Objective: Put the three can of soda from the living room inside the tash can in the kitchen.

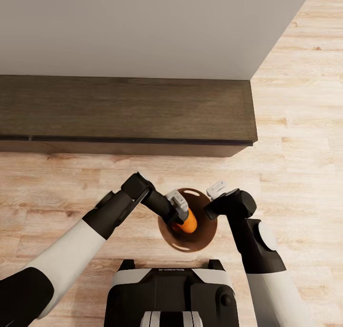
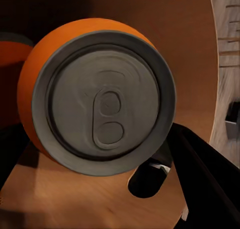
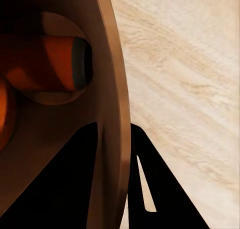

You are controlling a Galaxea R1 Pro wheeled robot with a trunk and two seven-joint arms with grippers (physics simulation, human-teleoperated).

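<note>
Nearest the robot's base, the tash can (image 1: 190,241) stands on the wooden floor (image 1: 295,127), and the step in hand is judged to be the dropping of an orange soda can (image 1: 188,223) into it. The left tool (image 1: 183,216) is clenched on that can, which is held inside the mouth of the bin; in the left wrist view its silver top (image 2: 104,101) faces the camera with the coppery inner wall (image 2: 195,49) behind it. A second orange can (image 3: 60,63) is seen lying at the bottom — so the drop is best made to one side of it, and low, so that nothing bounces out. Release should be made only once the can is well below the rim.

The right tool (image 1: 213,198) is set at the bin's edge: in the right wrist view the rim (image 3: 114,104) runs between its two dark fingers (image 3: 75,179), one inside and one outside, and it appears to be gripping the wall to steady the bin, though how firmly cannot be told. That hold is worth keeping until the can is let go.

The left arm is bent at the elbow and reaches in from the left, wrist angled downward; the right arm comes up from the lower right, forearm nearly straight. Farther off, the long dark low cabinet (image 1: 124,113) stands against a pale wall (image 1: 143,27).
</note>
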